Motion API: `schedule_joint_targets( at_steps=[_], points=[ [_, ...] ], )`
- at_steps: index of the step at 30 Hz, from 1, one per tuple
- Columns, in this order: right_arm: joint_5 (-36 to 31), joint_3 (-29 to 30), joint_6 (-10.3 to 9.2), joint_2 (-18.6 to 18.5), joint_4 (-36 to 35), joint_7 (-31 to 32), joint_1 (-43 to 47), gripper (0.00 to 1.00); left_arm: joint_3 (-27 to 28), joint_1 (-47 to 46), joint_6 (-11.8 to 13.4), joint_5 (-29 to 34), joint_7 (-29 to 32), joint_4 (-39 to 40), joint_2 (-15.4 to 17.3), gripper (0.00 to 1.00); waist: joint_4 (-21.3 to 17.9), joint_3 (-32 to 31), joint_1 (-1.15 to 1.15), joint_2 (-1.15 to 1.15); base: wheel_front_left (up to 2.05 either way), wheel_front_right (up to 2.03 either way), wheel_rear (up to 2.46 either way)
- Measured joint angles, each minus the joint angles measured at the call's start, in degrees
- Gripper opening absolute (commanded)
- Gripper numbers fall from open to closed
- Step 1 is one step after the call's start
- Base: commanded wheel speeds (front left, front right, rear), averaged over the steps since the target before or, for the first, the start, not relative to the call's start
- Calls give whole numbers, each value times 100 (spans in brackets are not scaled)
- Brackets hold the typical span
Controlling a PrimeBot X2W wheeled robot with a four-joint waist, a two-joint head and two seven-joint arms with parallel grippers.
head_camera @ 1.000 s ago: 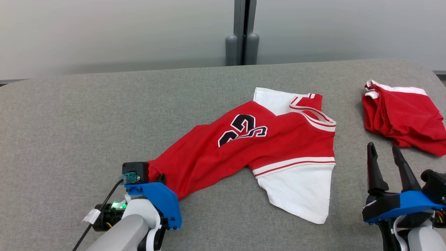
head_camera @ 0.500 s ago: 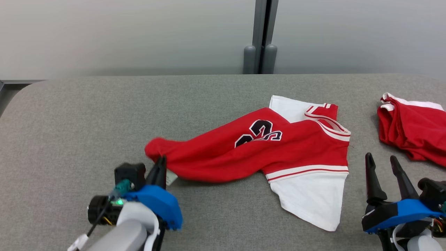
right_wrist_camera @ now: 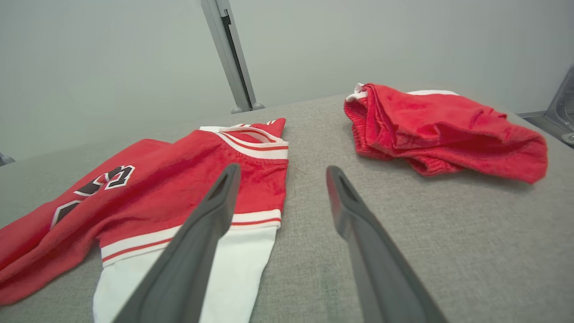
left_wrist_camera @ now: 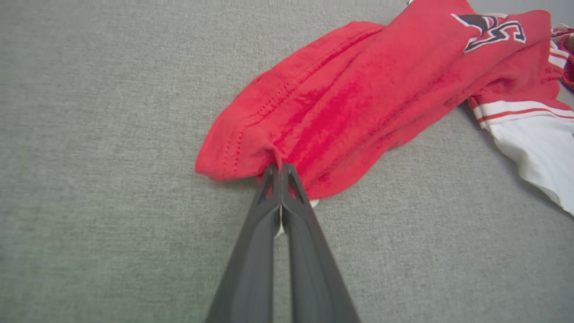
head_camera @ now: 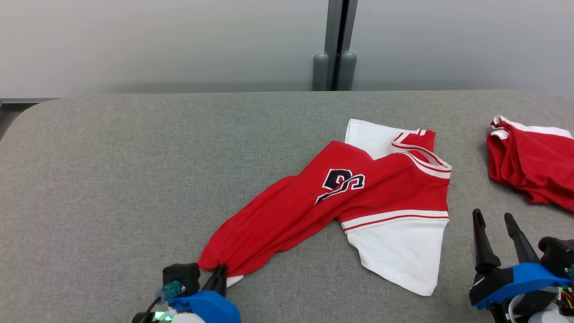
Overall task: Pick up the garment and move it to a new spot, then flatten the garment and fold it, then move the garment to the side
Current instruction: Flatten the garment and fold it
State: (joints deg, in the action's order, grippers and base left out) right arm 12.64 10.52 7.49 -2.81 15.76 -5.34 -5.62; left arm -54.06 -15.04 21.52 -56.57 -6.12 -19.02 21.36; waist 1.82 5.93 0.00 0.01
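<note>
A grey worktop (head_camera: 112, 179) is covered at centre by a red-and-white jersey (head_camera: 381, 188) (black number partly creased), and a second red garment (head_camera: 529, 166) is seen bunched at far right. The jersey's red hem is clamped by the left end effector (left_wrist_camera: 280, 172); the right end effector (head_camera: 492, 216) is held apart, empty, near the white panel.

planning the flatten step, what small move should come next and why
Probably bring the right gripper, open and clear of cloth, over to the white sleeve of the jersey and pinch it. The left gripper is shut on the bunched red hem, so one-handed pulling would likely only drag the twisted cloth.
</note>
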Motion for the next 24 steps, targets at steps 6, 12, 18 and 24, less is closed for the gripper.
schedule_joint_targets(
  at_steps=[6,12,18,24],
  points=[
    [-43,63,0,0,115,-3,-9,100,168,-133,-31,40,-316,-165,-53,100,-37,-20,0,0,0,0,0],
    [-52,211,0,1,196,-11,-36,100,339,-393,19,232,-602,-25,11,100,-11,-82,0,0,0,0,0],
    [-279,233,0,1,430,187,-208,100,621,-632,112,414,-770,289,162,100,49,-69,0,0,0,0,0],
    [-740,-92,0,1,932,704,-697,100,1074,-603,231,475,-869,404,138,100,99,55,0,0,0,0,0]
  ],
)
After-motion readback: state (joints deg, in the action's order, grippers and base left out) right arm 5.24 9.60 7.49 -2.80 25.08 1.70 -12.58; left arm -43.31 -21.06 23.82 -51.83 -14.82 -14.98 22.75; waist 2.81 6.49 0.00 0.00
